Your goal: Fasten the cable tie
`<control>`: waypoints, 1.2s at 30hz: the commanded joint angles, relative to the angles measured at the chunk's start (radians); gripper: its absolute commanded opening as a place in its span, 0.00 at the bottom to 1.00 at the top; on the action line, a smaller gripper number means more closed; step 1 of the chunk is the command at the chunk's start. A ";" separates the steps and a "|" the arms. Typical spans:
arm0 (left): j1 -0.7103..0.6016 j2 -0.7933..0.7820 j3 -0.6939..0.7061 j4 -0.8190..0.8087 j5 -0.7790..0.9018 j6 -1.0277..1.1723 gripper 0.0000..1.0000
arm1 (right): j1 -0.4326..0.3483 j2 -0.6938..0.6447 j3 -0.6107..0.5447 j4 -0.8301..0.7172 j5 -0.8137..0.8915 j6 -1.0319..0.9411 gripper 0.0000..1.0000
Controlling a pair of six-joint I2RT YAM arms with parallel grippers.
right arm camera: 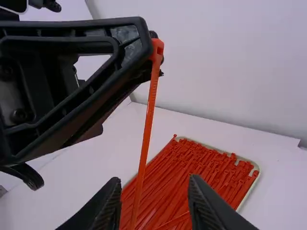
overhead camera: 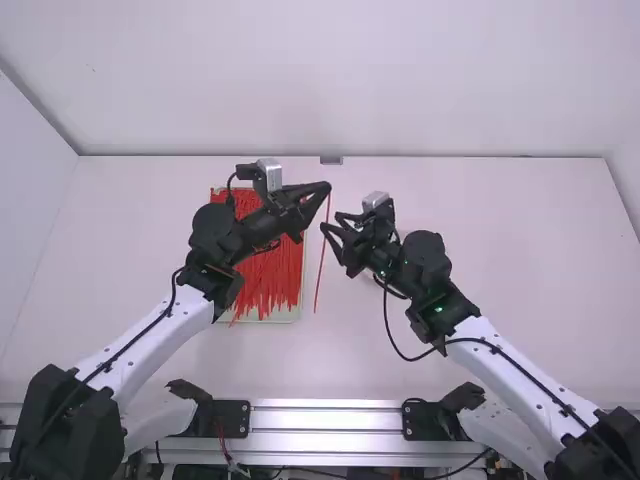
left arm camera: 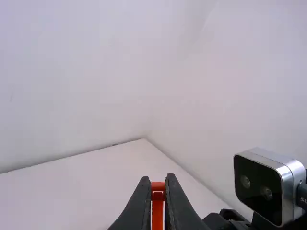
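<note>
One cable tie [overhead camera: 321,255] hangs upright over the counter [overhead camera: 500,250], beside the tray [overhead camera: 262,320] of spares. The left gripper [overhead camera: 324,190] is clenched on its head, likely so the right gripper can take the tie. The right gripper [right arm camera: 154,184] is partly open, straddling the strap without visibly touching it.

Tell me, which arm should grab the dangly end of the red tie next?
Right, probably. The right gripper is open, close beside the hanging cable tie, while the left gripper is shut on the tie's top end.
</note>
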 commanded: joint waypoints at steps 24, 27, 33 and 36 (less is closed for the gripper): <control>-0.023 -0.024 -0.006 -0.019 -0.065 0.065 0.51 | -0.021 -0.005 0.029 -0.008 -0.015 -0.002 0.00; 0.006 -0.024 -0.005 -0.031 -0.060 0.065 0.73 | -0.065 -0.026 0.029 -0.028 -0.074 -0.002 0.00; 0.117 -0.024 0.003 -0.005 0.090 0.059 0.83 | -0.185 -0.068 0.029 -0.058 -0.220 -0.010 0.00; 0.185 -0.022 0.039 -0.023 0.193 0.066 0.86 | -0.253 -0.082 0.029 -0.054 -0.325 -0.010 0.00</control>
